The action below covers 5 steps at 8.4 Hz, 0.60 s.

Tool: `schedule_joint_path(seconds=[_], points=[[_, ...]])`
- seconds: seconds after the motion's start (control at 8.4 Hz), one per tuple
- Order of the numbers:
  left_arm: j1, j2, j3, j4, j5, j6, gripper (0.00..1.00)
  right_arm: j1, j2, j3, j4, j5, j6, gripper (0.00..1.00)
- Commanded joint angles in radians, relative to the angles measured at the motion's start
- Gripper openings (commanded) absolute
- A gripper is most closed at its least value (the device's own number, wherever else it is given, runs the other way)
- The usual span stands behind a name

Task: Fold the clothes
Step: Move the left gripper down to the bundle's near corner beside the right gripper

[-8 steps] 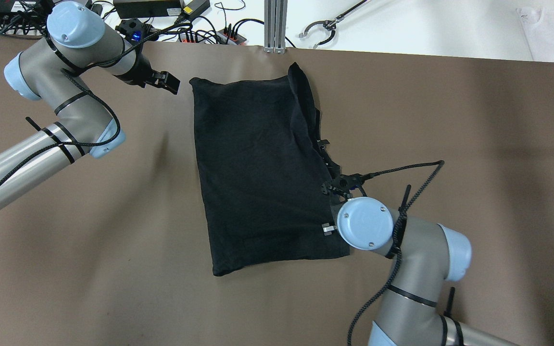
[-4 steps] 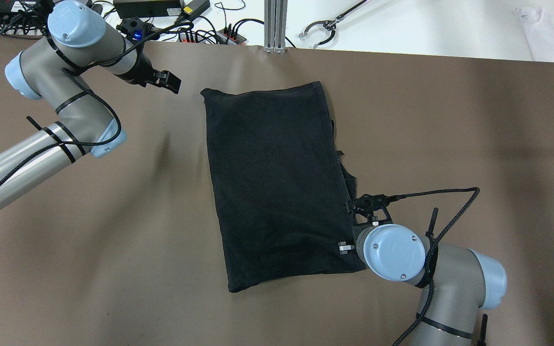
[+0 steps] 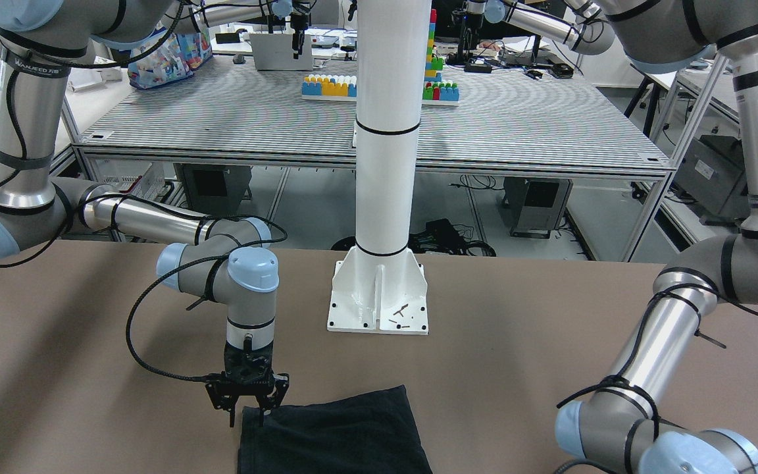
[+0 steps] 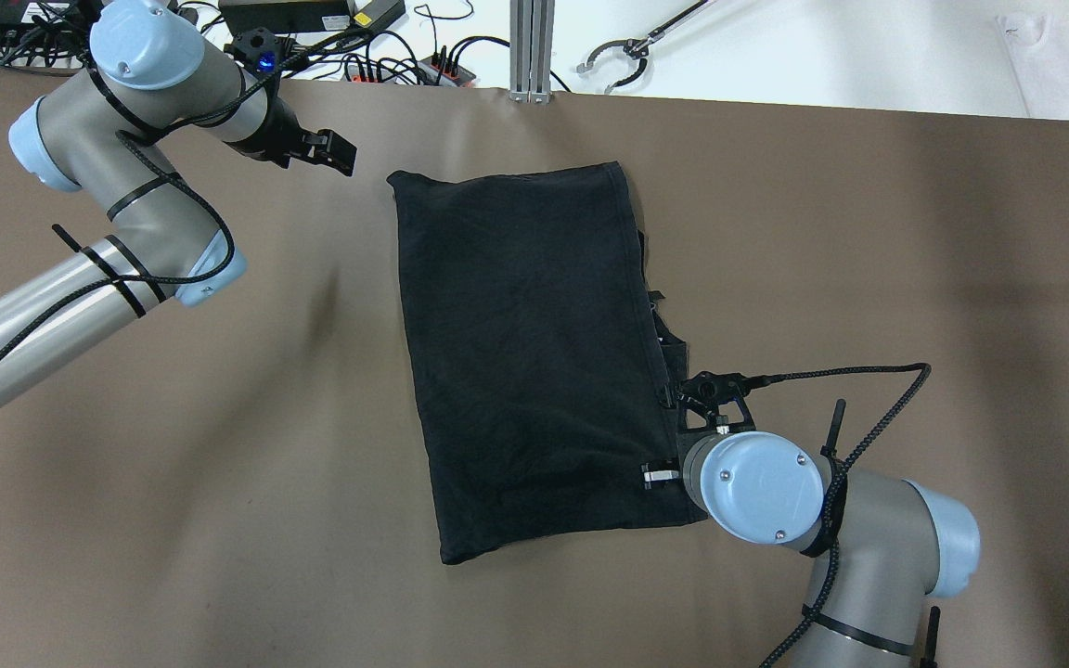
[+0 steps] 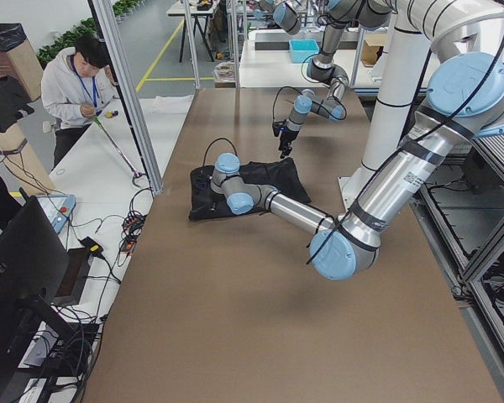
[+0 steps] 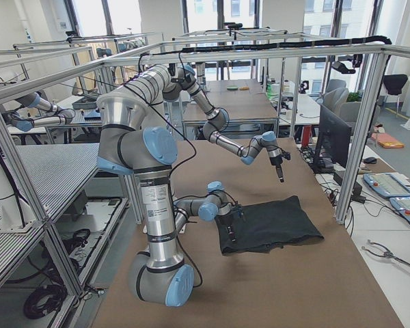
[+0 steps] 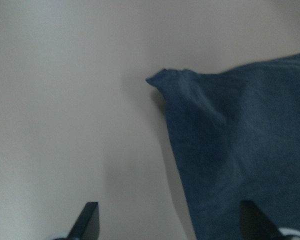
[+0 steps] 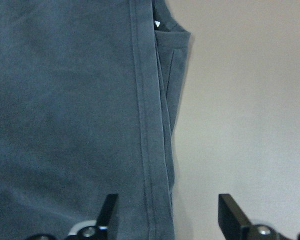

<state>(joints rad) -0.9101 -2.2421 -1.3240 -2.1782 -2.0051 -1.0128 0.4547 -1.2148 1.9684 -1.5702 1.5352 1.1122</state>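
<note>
The black cloth point(image 4: 534, 353) lies flat and folded on the brown table, also in the front view point(image 3: 333, 434). My right gripper point(image 3: 246, 416) points down at the cloth's near right corner, open and empty. In the right wrist view point(image 8: 169, 217) its jaws straddle the cloth's hemmed edge point(image 8: 147, 125). From overhead the right gripper point(image 4: 692, 408) sits at the cloth's right edge. My left gripper point(image 4: 335, 153) hovers left of the cloth's far left corner, open and empty. In the left wrist view point(image 7: 170, 222) that corner point(image 7: 162, 80) lies ahead of it.
The white pillar's base plate point(image 3: 379, 296) stands on the table's robot side. Cables and power bricks point(image 4: 386, 56), a grabber tool point(image 4: 627, 51) and a white garment point(image 4: 1068, 65) lie on the white table beyond. A person point(image 5: 71, 84) stands at that side.
The right gripper moved right and back, dragging the cloth right; the cloth's raised far right edge has dropped flat. The left gripper shifted slightly.
</note>
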Motion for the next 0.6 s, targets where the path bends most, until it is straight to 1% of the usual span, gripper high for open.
schedule_joint_path(seconds=[0.0, 0.24, 0.36, 0.48], points=[[0.159, 0.195, -0.283, 0.000, 0.086, -0.246, 1.00, 0.024, 0.027, -0.002, 0.001, -0.001, -0.002, 0.94], [0.282, 0.292, -0.407, 0.000, 0.149, -0.393, 1.00, 0.030, 0.049, -0.002, 0.001, -0.001, 0.006, 0.94], [0.362, 0.311, -0.444, -0.002, 0.237, -0.521, 1.00, 0.030, 0.049, 0.000, 0.001, -0.004, 0.011, 0.94], [0.435, 0.293, -0.442, -0.002, 0.338, -0.624, 1.00, 0.030, 0.049, 0.000, 0.001, -0.007, 0.011, 0.94]])
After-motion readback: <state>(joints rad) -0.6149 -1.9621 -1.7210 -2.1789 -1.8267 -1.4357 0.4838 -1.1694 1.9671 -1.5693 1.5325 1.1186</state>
